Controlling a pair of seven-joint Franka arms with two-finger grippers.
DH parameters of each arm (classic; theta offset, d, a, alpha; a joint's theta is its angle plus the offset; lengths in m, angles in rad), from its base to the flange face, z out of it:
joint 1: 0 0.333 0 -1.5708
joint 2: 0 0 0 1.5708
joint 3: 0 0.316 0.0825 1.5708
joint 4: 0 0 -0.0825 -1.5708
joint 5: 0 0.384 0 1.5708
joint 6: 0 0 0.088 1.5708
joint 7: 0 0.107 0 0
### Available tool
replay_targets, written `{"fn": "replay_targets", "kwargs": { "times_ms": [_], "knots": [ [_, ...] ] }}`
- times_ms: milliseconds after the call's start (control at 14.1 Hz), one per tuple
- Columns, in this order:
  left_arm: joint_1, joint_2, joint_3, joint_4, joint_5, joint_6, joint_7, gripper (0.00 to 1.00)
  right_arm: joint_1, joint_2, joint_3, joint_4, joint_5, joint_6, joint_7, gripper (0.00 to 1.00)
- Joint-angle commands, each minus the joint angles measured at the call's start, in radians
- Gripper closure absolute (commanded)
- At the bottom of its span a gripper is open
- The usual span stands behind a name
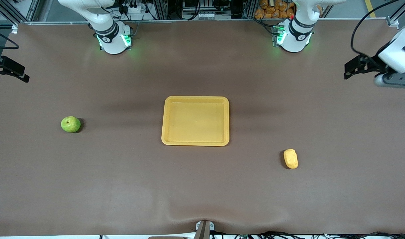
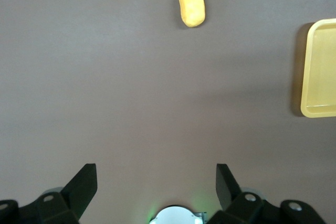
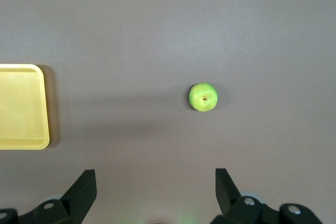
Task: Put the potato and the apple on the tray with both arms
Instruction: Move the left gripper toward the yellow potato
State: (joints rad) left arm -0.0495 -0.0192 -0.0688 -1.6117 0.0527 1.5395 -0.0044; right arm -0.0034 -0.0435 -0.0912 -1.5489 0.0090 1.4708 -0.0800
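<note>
The empty yellow tray lies in the middle of the brown table. The green apple sits toward the right arm's end, beside the tray. The yellow-orange potato lies toward the left arm's end, nearer the front camera than the tray. My left gripper hangs high at the left arm's end, open and empty; its wrist view shows the potato and the tray's edge. My right gripper hangs high at the right arm's end, open and empty; its wrist view shows the apple and the tray.
The two arm bases stand along the table's edge farthest from the front camera. Cables and orange items lie past that edge. A small camera mount sits at the table's nearest edge.
</note>
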Motion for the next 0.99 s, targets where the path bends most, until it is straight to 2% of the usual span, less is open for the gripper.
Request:
{"fn": "replay_targets", "kwargs": {
  "times_ms": [0, 497, 782, 924],
  "knots": [
    [-0.001, 0.086, -0.02, 0.016, 0.006, 0.083, -0.046, 0.0, 0.003, 0.01, -0.009, 0.021, 0.009, -0.003, 0.005, 0.0],
    [0.011, 0.361, -0.02, 0.01, -0.017, 0.41, -0.161, 0.0, -0.003, 0.04, -0.005, 0.027, -0.004, 0.002, 0.002, 0.0],
    [0.008, 0.493, -0.019, -0.005, -0.016, 0.617, -0.325, 0.0, -0.007, 0.057, -0.004, 0.038, -0.007, 0.003, 0.0, 0.0],
    [-0.001, 0.548, -0.019, -0.023, -0.013, 0.735, -0.44, 0.0, -0.012, 0.101, -0.005, 0.043, -0.011, 0.008, -0.001, 0.0]
  ]
}}
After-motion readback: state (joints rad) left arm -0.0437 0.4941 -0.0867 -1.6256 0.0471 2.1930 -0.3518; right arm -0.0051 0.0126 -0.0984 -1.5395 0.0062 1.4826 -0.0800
